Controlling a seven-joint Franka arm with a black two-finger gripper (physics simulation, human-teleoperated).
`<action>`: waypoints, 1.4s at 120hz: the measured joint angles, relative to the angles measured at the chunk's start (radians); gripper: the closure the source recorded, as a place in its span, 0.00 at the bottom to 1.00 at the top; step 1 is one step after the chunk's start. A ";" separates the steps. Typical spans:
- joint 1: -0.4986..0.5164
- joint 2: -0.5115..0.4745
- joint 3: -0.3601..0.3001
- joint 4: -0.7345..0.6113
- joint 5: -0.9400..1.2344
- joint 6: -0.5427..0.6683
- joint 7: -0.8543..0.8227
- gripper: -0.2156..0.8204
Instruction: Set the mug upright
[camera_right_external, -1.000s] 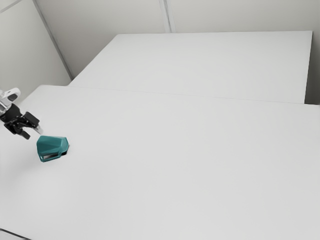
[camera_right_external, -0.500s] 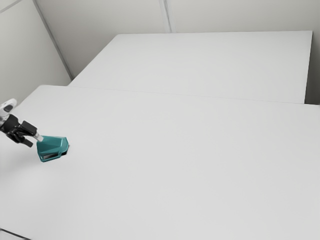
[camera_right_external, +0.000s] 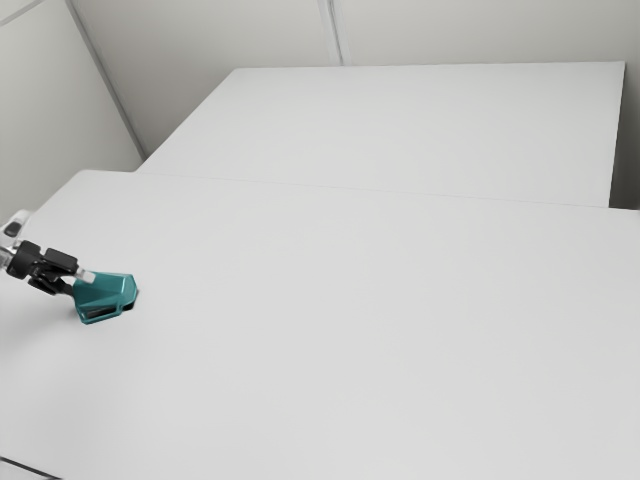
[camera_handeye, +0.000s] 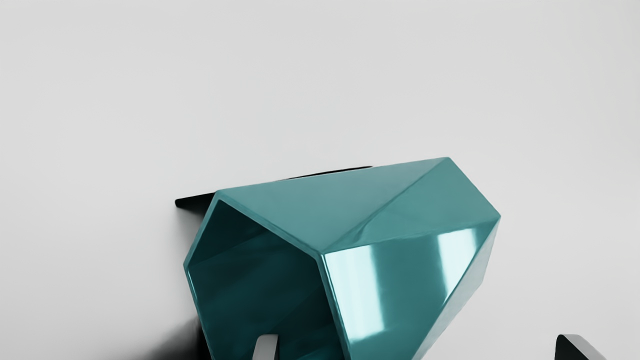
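The teal faceted mug (camera_right_external: 104, 292) lies on its side on the white table, at the exterior view's left. My gripper (camera_right_external: 81, 284) is right at the mug, on its exterior-view left side, with a pale fingertip overlapping the mug's upper edge. In the wrist view, the mug (camera_handeye: 395, 215) shows its dark open mouth, and my gripper (camera_handeye: 421, 346) stands open with its fingertips wide apart. One fingertip appears over the mouth; the other is out past the mug's outer wall. Whether either touches the mug cannot be told.
The white table (camera_right_external: 380, 330) stretches away toward the exterior view's right. A second white surface (camera_right_external: 400, 125) stands behind it, with pale walls (camera_right_external: 200, 40) beyond. A thin dark line crosses the exterior view's lower left corner.
My gripper has come down and toward the exterior view's right, from above and beside the mug to right against its outline. The mug has not visibly moved.
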 joint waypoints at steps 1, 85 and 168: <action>0.000 0.000 0.000 0.000 -0.002 -0.001 0.001 0.21; 0.023 0.010 -0.001 -0.001 -0.120 -0.066 0.055 0.85; 0.002 -0.029 -0.023 0.014 -0.153 -0.097 0.083 0.96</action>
